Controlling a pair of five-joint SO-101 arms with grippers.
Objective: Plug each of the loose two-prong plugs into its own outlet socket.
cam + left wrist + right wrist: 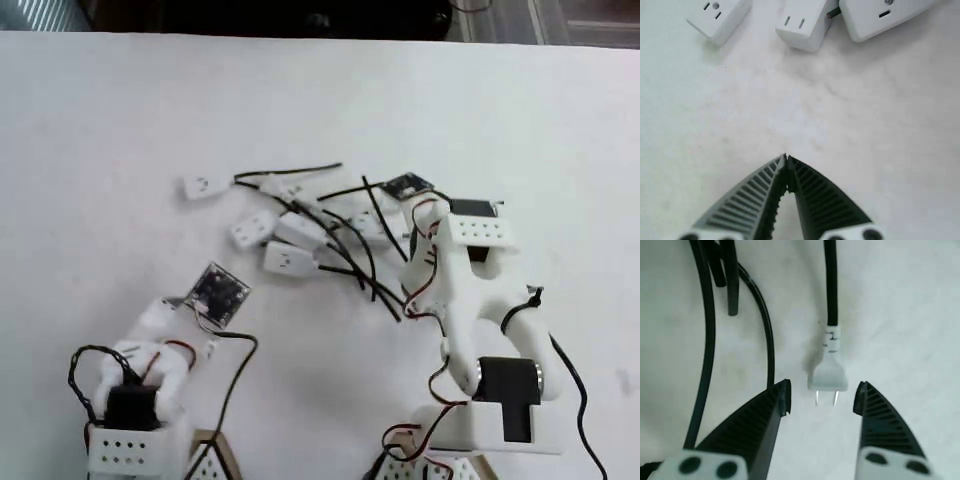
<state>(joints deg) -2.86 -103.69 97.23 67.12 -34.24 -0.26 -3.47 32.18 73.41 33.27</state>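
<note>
Black and ribbed, my right tool is spread wide just above the surface. One white two-prong plug lies flat in the gap ahead of its tips, prongs pointing back toward me and touching neither side. The plug's black cord runs straight away from it, and other black cords lie alongside, one curving close past one side of the tool. My left tool is pressed together, tips meeting on nothing, low over a bare patch of surface. Beyond it, well apart, sit three white outlet sockets with their slots facing up or toward me. From the high view these sockets lie in a loose cluster among the tangled cords, between my two arms. I judge the step in hand to be the grasp of this one plug: the tool is lined up but nothing is held yet. Next I should ease forward so the tips flank the plug's white body rather than its prongs, then close squarely. After that I must lift clear of the neighbouring cord and turn the prongs toward a free socket. Those light blocks will probably slide under a push, so my left tool may have to steady one.
</note>
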